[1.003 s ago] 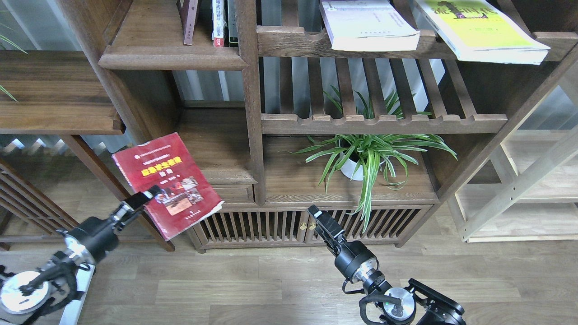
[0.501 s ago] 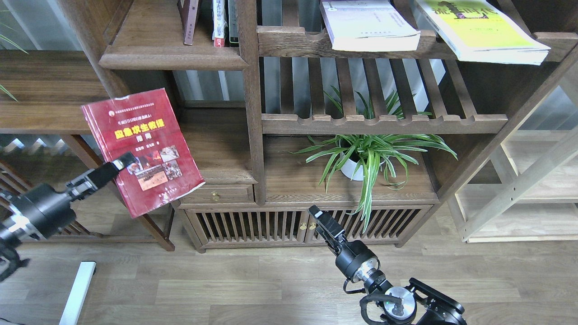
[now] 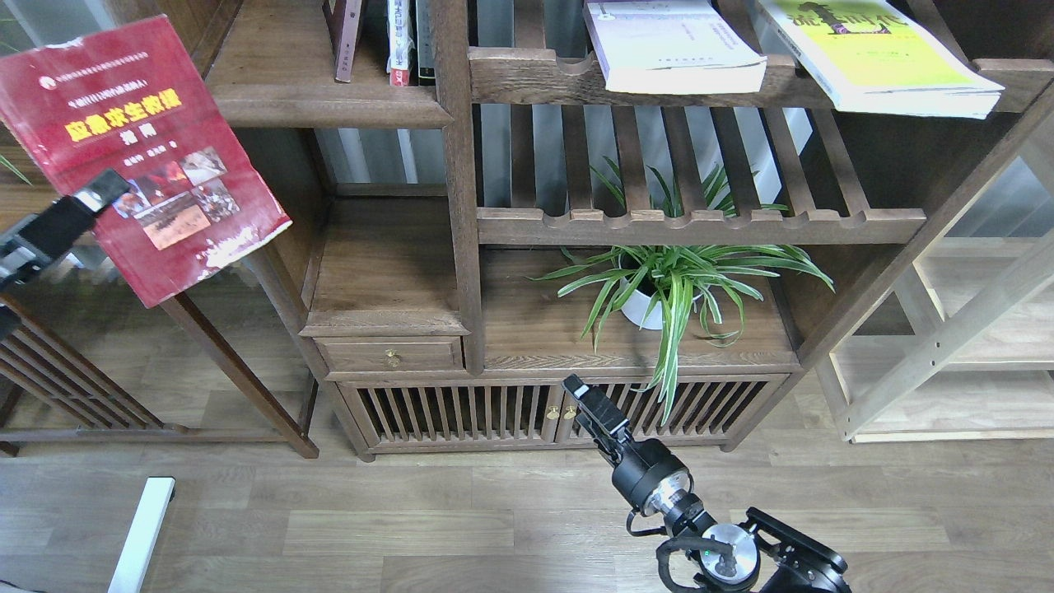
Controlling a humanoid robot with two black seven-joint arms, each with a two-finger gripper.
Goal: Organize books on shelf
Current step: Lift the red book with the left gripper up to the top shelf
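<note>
Left jaws (image 3: 103, 191), clamped on red book (image 3: 140, 148), have risen leftward; right jaws' (image 3: 586, 401) state is unclear.

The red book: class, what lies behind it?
Behind the red book, held by the left gripper, show a bookcase post and a side shelf's leg. Whatever sits directly behind its cover is hidden.

**What the head view can't show**

The left gripper (image 3: 103, 191) sits at the left edge, its arm mostly cut off. The red book (image 3: 136, 156) loses its top-left corner to that edge. The lavender book (image 3: 675, 49) and the yellow-green book (image 3: 873, 58) are cropped along the top. The right gripper (image 3: 586, 399) is dark; its fingers can't be told apart.
</note>
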